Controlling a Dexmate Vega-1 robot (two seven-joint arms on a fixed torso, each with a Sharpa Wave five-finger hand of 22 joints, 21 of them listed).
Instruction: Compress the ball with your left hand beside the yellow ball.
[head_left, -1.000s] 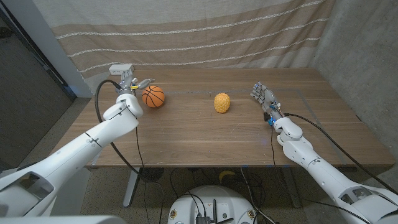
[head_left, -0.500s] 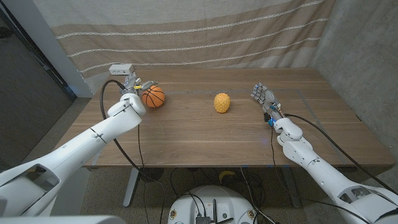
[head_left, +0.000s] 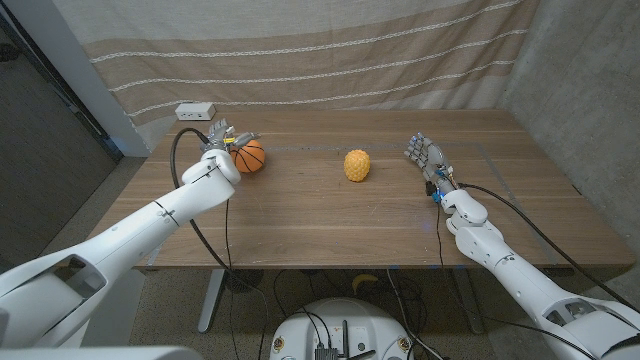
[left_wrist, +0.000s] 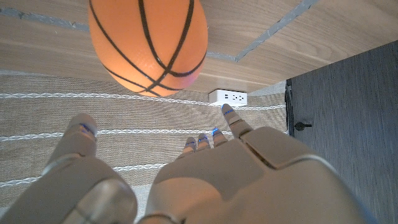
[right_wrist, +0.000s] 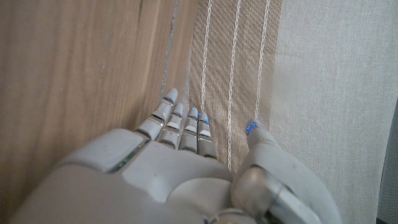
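The orange rubber ball with black basketball seams (head_left: 250, 156) sits on the brown wooden tabletop (head_left: 330, 215) near its far left corner, well apart from the bumpy yellow ball (head_left: 356, 165) at the middle; the left robot hand (head_left: 222, 139) hovers just beside the orange ball, fingers spread and released, holding nothing; the right robot hand (head_left: 425, 157) stands at the right, fingers extended, empty; a white power strip (head_left: 194, 110) lies on the tabletop's far left corner.

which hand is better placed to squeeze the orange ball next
Left. The left hand is open right at the orange basketball, fingers spread toward it. The right hand stands far across the table, beyond the yellow ball.
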